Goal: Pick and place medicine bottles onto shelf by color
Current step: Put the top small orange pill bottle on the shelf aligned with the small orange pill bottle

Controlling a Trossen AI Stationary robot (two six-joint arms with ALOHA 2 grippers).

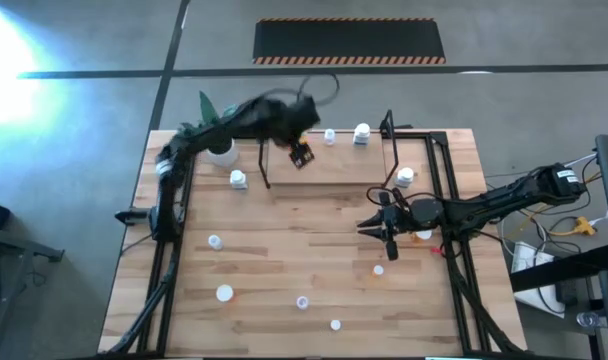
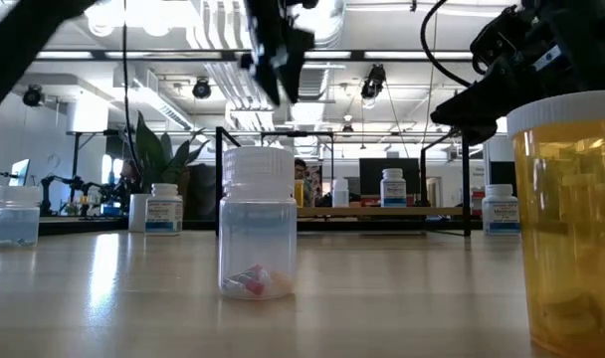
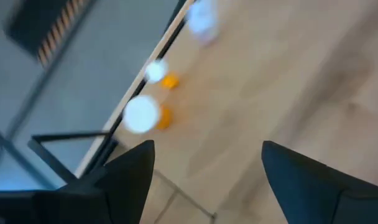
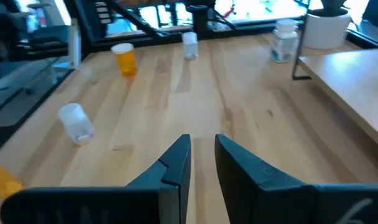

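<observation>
High view: four medicine bottles [image 1: 361, 133] stand on the shelf [image 1: 334, 165], just beyond my left gripper [image 1: 301, 153], whose jaws are wide and empty, probably just after a placement. My right gripper [image 1: 389, 238] hangs nearly closed, empty, near an orange bottle [image 1: 378, 270], which it must open to take next.

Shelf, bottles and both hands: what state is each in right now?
Left hand: open, empty, above the shelf.
Right hand: nearly shut, empty, over the table.
Shelf: four bottles upright on its far edge.
Clear bottle: upright, capped, on the table.
Orange bottle: upright, capped, on the table.
</observation>
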